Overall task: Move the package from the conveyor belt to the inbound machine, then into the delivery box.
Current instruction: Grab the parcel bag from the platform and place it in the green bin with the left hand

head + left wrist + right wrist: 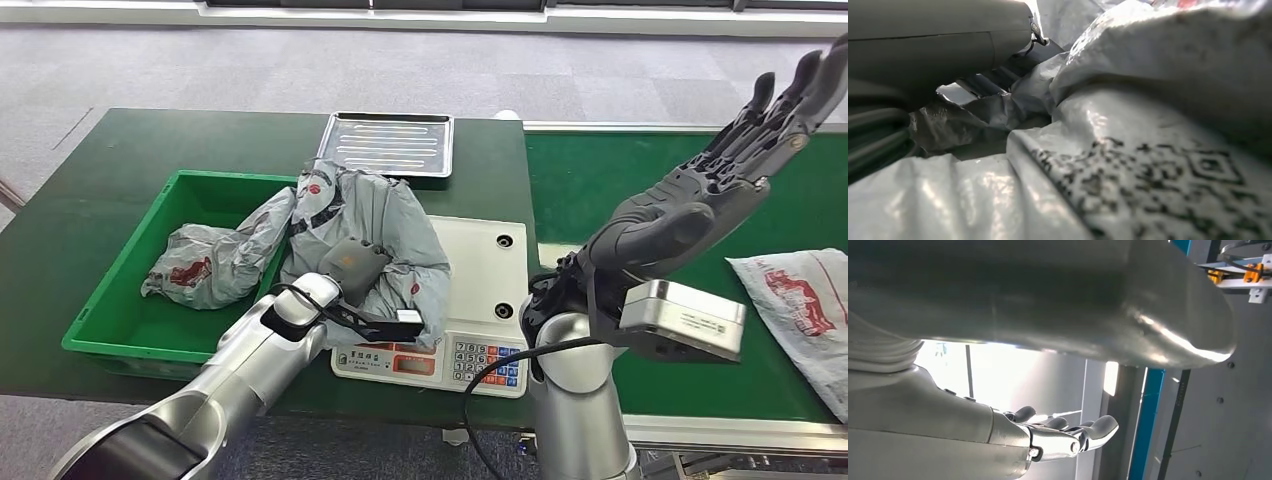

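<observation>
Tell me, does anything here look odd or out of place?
Somewhat. The grey package held by the left hand is crumpled and sprawls off the scale over the rim of the green box. The right hand is raised, holding nothing.

Parcel-sorting station: conveyor belt [690,190], weighing scale [470,300], green bin [120,290].

- Grey package [370,225] is filling scale [480,290] top & spilling over green bin [120,300] rim, w/ left hand [350,265] dug in.
- Right hand [720,180] is hovering high over belt [620,180]; room underneath.
- Metal tray [390,145] is sitting far, behind package.
- 2nd bag [800,300] is lying on belt, far right.
</observation>
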`<state>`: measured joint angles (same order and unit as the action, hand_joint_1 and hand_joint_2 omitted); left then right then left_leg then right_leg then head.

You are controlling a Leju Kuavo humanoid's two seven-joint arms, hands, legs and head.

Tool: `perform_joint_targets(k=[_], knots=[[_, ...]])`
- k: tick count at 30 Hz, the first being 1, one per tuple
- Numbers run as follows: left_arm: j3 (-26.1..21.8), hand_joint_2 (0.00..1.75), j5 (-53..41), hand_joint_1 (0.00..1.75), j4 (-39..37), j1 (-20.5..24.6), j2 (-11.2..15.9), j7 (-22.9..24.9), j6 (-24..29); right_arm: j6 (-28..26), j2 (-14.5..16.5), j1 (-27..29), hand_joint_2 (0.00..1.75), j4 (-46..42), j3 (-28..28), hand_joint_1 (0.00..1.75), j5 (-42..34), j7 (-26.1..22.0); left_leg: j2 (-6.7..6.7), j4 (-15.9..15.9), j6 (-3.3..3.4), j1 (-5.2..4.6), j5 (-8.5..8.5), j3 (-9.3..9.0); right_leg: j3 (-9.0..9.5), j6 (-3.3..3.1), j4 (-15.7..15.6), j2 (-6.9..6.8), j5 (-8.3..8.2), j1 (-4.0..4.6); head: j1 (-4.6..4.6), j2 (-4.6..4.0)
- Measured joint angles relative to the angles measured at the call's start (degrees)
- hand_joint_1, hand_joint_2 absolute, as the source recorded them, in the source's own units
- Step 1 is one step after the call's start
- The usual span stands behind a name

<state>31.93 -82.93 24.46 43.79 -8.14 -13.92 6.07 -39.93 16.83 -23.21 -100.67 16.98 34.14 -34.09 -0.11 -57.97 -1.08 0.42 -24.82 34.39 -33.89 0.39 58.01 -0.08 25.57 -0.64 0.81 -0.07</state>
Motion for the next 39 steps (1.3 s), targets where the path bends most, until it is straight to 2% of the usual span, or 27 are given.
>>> perform_joint_targets(k=[3, 5, 7, 10, 11, 13, 17, 21, 27, 39], knots=[[0.1, 1.75, 0.6, 1.75, 0.0, 0.1, 0.1, -0.1, 1.5, 0.0, 0.0, 0.0, 0.0, 0.0, 0.0, 0.0, 0.2, 0.2, 0.0, 0.0, -0.02, 0.0, -0.03, 0.01, -0.03, -0.02, 0.0, 0.01, 0.02, 0.0, 0.0, 0.0], [0.1, 1.75, 1.2, 1.75, 0.2, 0.0, 0.3, 0.5, 4.8, 0.0, 0.0, 0.1, 0.0, 0.0, 0.0, 0.0, 0.7, 0.2, 0.02, 0.0, -0.04, 0.0, -0.03, 0.03, -0.09, -0.02, 0.0, 0.04, 0.02, 0.0, 0.0, 0.0], [0.0, 1.75, 1.7, 1.75, 1.1, -0.2, 0.7, 2.6, 11.4, 0.0, 0.0, 0.5, 0.0, -0.1, 0.0, 0.0, 1.3, 0.2, 0.04, 0.0, -0.05, 0.01, 0.0, 0.12, -0.22, -0.02, 0.0, 0.06, 0.01, 0.01, 0.0, 0.0], [-1.4, 1.75, 2.7, 1.75, 6.8, -0.8, 1.8, 9.2, 26.0, 0.0, 0.1, 1.8, 0.0, -1.0, -0.3, 0.0, 2.4, -0.4, 0.01, 0.0, -0.11, 0.03, 0.11, 0.4, -0.48, -0.03, 0.0, 0.06, -0.07, 0.02, 0.0, 0.0], [-2.9, 1.75, 3.6, 1.75, 10.4, -1.1, 2.2, 10.6, 29.8, 0.0, 0.2, 2.4, 0.0, -1.3, -0.5, 0.0, 2.7, -0.8, 0.01, 0.0, -0.12, 0.03, 0.13, 0.47, -0.53, -0.04, 0.0, 0.07, -0.1, 0.03, 0.0, 0.0], [-8.3, 1.75, 6.3, 1.75, 19.5, -1.8, 3.1, 9.6, 33.6, 0.0, 0.6, 3.2, 0.0, -1.7, -1.0, 0.0, 3.2, -1.8, 0.1, 0.0, -0.13, 0.03, 0.12, 0.51, -0.62, -0.05, 0.0, 0.18, -0.11, 0.03, 0.0, 0.0], [-20.5, 1.75, 9.0, 1.75, 34.4, -2.3, 3.9, 5.5, 34.4, 0.0, 0.9, 3.6, 0.0, -2.0, -1.7, 0.0, 3.6, -2.6, 0.3, 0.0, -0.16, 0.04, 0.06, 0.51, -0.73, -0.07, 0.0, 0.37, -0.09, 0.03, 0.01, 0.0], [-26.5, 1.75, 9.2, 1.75, 42.0, -3.3, 4.4, 4.9, 34.4, 0.0, 1.0, 3.7, 0.0, -2.1, -2.0, 0.0, 3.7, -2.8, 0.15, 0.0, -0.17, 0.09, 0.06, 0.56, -0.7, -0.11, 0.0, 0.2, -0.03, 0.08, 0.0, 0.0], [-29.8, 1.75, 9.2, 1.75, 47.0, -4.3, 4.6, 4.8, 34.4, 0.0, 1.1, 3.7, 0.0, -2.2, -2.1, 0.0, 3.8, -2.8, 0.11, 0.0, -0.17, 0.08, 0.06, 0.59, -0.69, -0.1, 0.0, 0.2, -0.04, 0.06, 0.0, 0.0], [-30.9, 1.75, 9.2, 1.75, 49.1, -4.7, 4.8, 4.7, 34.4, 0.0, 1.1, 3.8, 0.0, -2.3, -2.4, 0.0, 3.8, -2.8, 0.11, 0.0, -0.17, 0.09, 0.06, 0.59, -0.7, -0.1, 0.0, 0.19, -0.05, 0.07, 0.0, 0.0]])
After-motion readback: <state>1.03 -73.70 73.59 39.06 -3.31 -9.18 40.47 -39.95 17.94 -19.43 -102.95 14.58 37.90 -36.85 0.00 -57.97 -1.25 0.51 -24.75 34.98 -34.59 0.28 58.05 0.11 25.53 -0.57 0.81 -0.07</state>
